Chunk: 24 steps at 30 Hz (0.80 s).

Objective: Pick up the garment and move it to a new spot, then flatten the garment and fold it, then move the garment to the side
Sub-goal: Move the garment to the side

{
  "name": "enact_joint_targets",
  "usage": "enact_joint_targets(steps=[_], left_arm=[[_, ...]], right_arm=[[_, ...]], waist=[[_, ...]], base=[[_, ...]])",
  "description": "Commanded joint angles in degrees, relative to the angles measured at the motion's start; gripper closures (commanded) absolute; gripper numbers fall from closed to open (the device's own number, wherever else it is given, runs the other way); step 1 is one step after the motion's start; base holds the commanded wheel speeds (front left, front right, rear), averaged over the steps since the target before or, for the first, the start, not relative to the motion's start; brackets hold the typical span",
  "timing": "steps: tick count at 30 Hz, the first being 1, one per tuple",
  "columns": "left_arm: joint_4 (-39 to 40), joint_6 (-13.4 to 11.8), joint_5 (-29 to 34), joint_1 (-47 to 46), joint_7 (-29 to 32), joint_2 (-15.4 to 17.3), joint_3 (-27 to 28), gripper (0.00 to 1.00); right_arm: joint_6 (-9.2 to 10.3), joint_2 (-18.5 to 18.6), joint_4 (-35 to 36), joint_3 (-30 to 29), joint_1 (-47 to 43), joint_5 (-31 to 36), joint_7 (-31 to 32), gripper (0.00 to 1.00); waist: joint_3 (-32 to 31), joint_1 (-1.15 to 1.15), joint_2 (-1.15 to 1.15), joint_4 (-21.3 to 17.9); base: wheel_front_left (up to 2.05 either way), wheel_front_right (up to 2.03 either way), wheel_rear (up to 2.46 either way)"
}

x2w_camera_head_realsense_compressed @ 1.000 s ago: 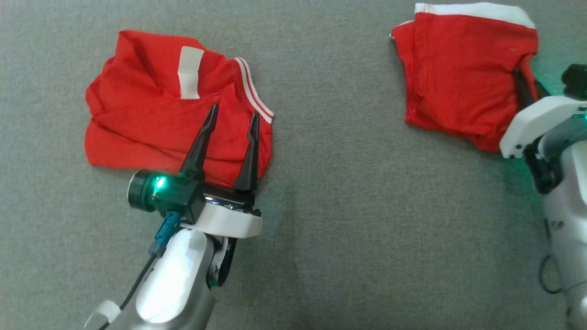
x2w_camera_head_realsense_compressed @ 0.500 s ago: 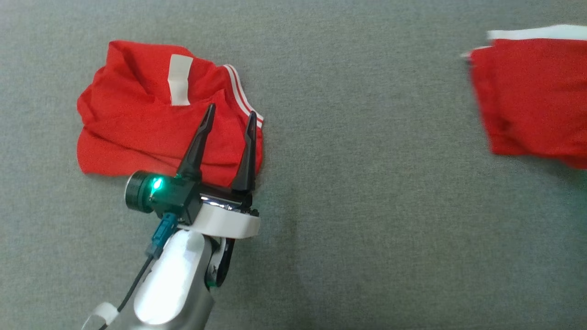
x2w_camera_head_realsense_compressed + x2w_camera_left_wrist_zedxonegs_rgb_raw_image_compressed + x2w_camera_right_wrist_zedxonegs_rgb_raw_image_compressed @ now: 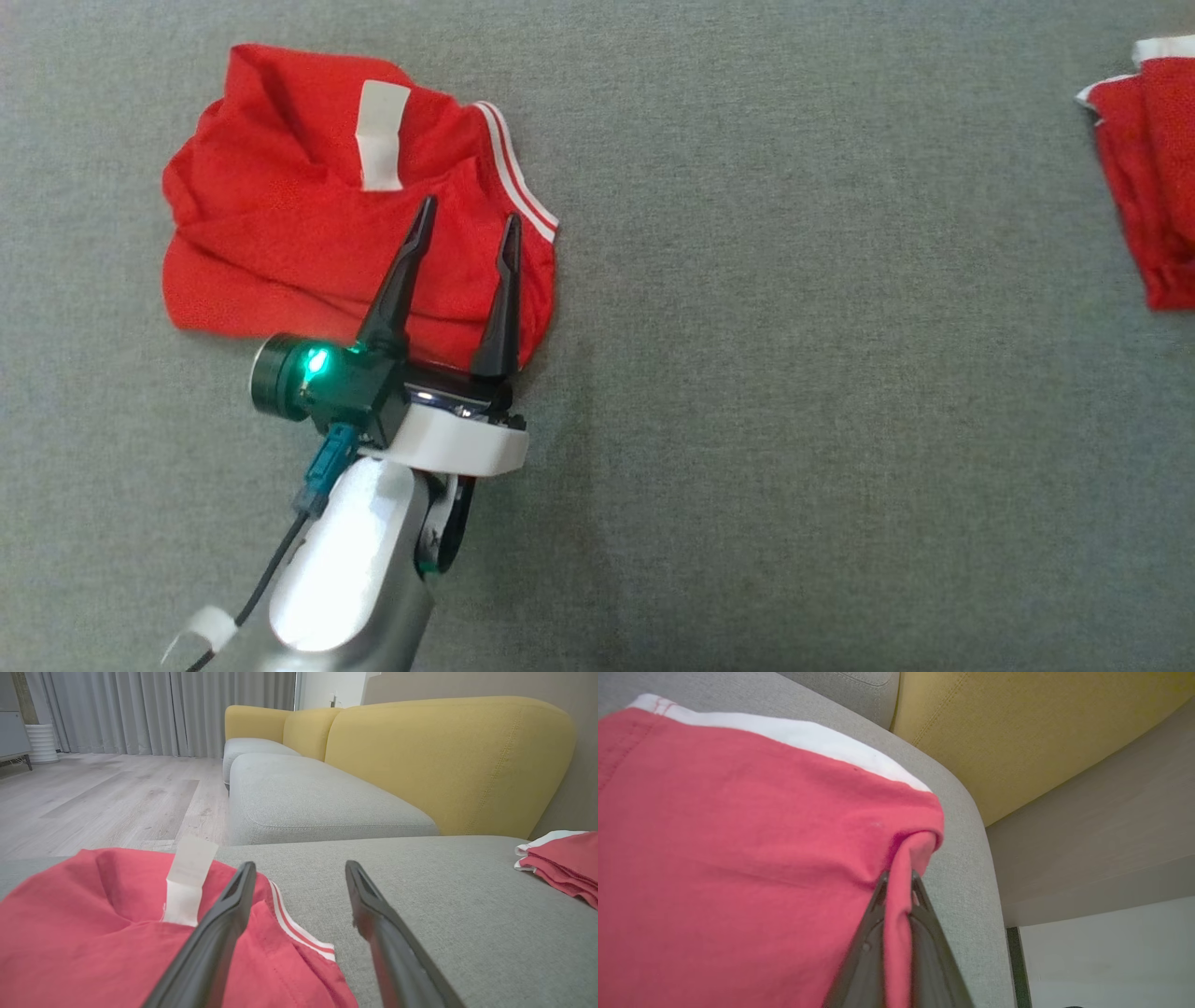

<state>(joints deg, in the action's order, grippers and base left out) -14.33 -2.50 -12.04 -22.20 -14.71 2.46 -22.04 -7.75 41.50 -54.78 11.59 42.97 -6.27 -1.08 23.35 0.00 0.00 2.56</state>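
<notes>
Folded garment (image 3: 1153,187) has gone well right across the head view since a second ago and is now cut by the right edge. Crumpled garment (image 3: 280,243) barely shifted in frame, so I read that as a real move, not just camera drift.

Right fingers (image 3: 878,900) are clamped tight on a pinched fold at the folded garment's corner, red cloth squeezed between them.

Left fingers (image 3: 401,280) are spread wide, gripping nothing, over the crumpled garment's near right part. Can't tell if the tips touch the cloth. Same pose over it as a second ago.

Folded garment is red and layered, with a white band (image 3: 798,732) along its far edge. It sits at the right end of the grey sofa cushion (image 3: 794,420), near the yellow backrest (image 3: 1017,732). Can't tell if it rests on the cushion or is lifted. It's well apart from the crumpled one, which has a white label (image 3: 380,135) and a white-striped hem
</notes>
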Motion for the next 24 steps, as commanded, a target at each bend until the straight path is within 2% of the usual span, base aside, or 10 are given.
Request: enact_joint_targets(steps=[1, 6, 7, 8, 14, 18, 24], left_arm=[[2.0, 0.0, 0.3, -1.5, -0.3, 0.4, 2.0, 0.0], [2.0, -0.2, 0.2, -1.6, -0.3, 0.4, 2.0, 0.0], [1.9, -0.2, 0.2, -1.7, -0.3, 0.4, 2.1, 0.0], [1.9, -0.2, 0.2, -1.7, -0.3, 0.4, 2.1, 0.0], [2.6, -0.3, -0.2, -0.7, -0.3, 0.4, 3.2, 0.0], [2.9, -0.4, -0.4, 1.0, -0.3, 0.4, 4.2, 0.0], [2.7, -0.1, -0.5, 3.6, -0.3, 0.4, 5.3, 0.0]], right_arm=[[0.26, 2.8, 0.3, -0.4, 0.2, 0.7, -1.0, 1.0], [0.26, 1.9, -2.3, -2.2, 1.8, 3.2, -2.1, 1.0], [0.26, 1.7, -2.4, -2.7, 2.1, 3.6, -2.6, 0.66], [0.26, 1.3, -2.7, -3.5, 2.4, 3.8, -2.8, 0.0], [0.26, -2.0, -2.4, -7.3, 3.2, 5.2, -5.3, 0.0], [0.26, -7.4, -0.1, -10.6, 2.3, 4.1, -8.4, 0.0], [0.26, -15.9, 8.7, -12.9, -2.1, 1.6, -12.1, 0.0]], waist=[[0.2, 0.0, 0.0, 0.1], [0.3, 0.0, 0.0, 0.1], [0.2, 0.0, 0.0, 0.0], [0.0, 0.0, 0.0, -0.1], [-2.9, 0.0, 0.0, -1.2], [-6.7, 0.0, 0.0, -2.2], [-11.8, 0.0, 0.0, -3.3]], base=[[0.0, 0.0, 0.0], [0.0, 0.0, 0.0], [0.0, 0.0, 0.0], [0.0, 0.0, 0.0], [0.0, 0.0, 0.0], [0.0, 0.0, 0.0], [0.0, 0.0, 0.0]])
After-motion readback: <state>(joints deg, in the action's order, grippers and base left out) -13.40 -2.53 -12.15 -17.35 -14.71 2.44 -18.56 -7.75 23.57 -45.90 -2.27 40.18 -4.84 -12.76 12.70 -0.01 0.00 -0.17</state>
